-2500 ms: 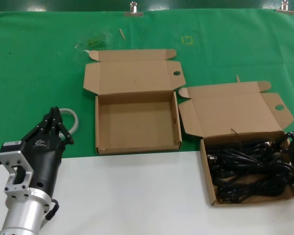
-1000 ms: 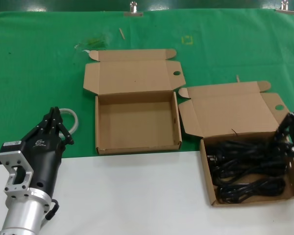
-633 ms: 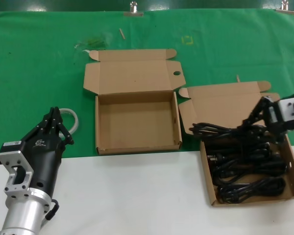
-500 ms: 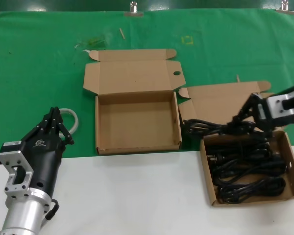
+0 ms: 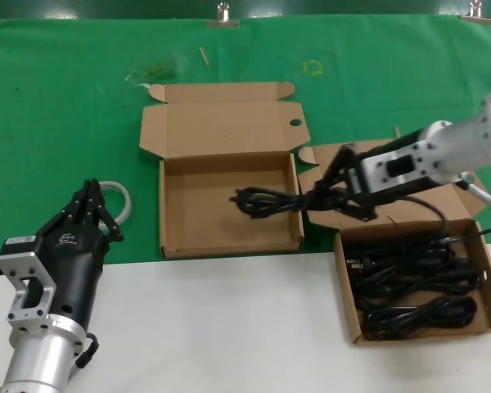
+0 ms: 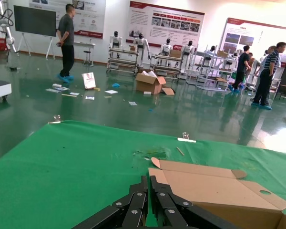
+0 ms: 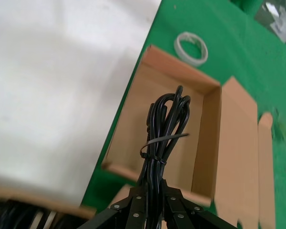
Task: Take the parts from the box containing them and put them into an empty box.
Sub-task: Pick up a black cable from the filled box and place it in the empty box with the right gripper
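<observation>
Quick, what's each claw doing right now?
Left gripper: shut, empty, parked beside the white ring.
Right gripper: shut on a power cord.

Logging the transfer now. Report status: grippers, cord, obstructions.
Right gripper shut on power cord, held over the empty box. Left gripper shut, parked by the white ring. More cords in source box. Nothing in the way.

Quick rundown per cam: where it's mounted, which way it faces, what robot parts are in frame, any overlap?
Head: on the head, looking forward and down; both boxes, left hand parked, right hand carrying a power cord over the empty box.
Left wrist: looks along its shut fingers across the green cloth into the hall.
Right wrist: looks down past its hand at the cord.
Shared: all three show the empty box or its lid.
</observation>
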Robot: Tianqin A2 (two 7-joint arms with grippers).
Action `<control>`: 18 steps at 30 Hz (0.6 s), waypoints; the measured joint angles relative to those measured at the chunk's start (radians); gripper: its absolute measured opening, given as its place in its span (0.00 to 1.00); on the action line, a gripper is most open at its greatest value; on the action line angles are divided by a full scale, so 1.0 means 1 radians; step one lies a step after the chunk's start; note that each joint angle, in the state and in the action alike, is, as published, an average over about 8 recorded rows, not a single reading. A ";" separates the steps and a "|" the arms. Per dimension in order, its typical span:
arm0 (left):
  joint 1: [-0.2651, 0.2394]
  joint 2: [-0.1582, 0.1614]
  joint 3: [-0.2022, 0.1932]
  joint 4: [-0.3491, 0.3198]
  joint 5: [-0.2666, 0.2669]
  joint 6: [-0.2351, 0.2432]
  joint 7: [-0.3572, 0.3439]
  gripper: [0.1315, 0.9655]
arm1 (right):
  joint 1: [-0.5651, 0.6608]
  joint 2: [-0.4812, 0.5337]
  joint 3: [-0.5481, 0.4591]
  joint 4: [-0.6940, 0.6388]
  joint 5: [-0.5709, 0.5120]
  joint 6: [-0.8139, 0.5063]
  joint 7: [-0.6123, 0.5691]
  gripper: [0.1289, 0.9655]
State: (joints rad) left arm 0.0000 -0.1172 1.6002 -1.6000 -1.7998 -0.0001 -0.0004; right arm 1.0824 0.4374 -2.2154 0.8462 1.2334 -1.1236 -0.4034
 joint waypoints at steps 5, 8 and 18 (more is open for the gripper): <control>0.000 0.000 0.000 0.000 0.000 0.000 0.000 0.03 | -0.003 -0.058 -0.020 -0.011 -0.007 0.027 0.006 0.06; 0.000 0.000 0.000 0.000 0.000 0.000 0.000 0.03 | -0.001 -0.092 -0.029 -0.033 -0.011 0.046 0.007 0.06; 0.000 0.000 0.000 0.000 0.000 0.000 0.000 0.03 | 0.042 -0.229 -0.032 -0.234 -0.003 0.145 -0.062 0.06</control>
State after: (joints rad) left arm 0.0000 -0.1172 1.6002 -1.6000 -1.7998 -0.0001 -0.0004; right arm 1.1242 0.2082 -2.2472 0.6126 1.2307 -0.9784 -0.4652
